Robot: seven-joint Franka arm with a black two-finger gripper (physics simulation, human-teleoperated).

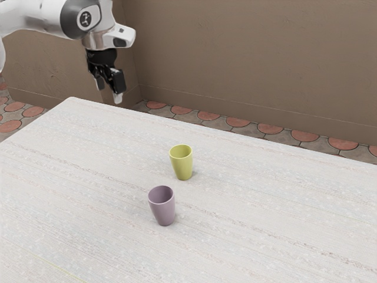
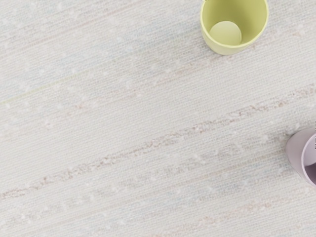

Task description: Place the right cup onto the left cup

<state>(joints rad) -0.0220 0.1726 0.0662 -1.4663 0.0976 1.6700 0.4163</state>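
Note:
High at the exterior view's upper left, my gripper (image 1: 109,92) hangs with its fingers apart and nothing between them, well away from both cups. A yellow-green cup (image 1: 183,165) stands upright on the table, mouth up. The mauve cup (image 1: 162,207) is also upright, a short distance from it and closer to the exterior camera; the two do not touch. From the wrist, I look down into the yellow-green cup (image 2: 227,34), while the mauve cup (image 2: 298,150) is partly cut off by the picture's edge.
The pale, streaked table (image 1: 88,171) carries both cups. Its far edge runs in front of a brown wall (image 1: 253,65) and a floor of reddish tiles (image 1: 238,122).

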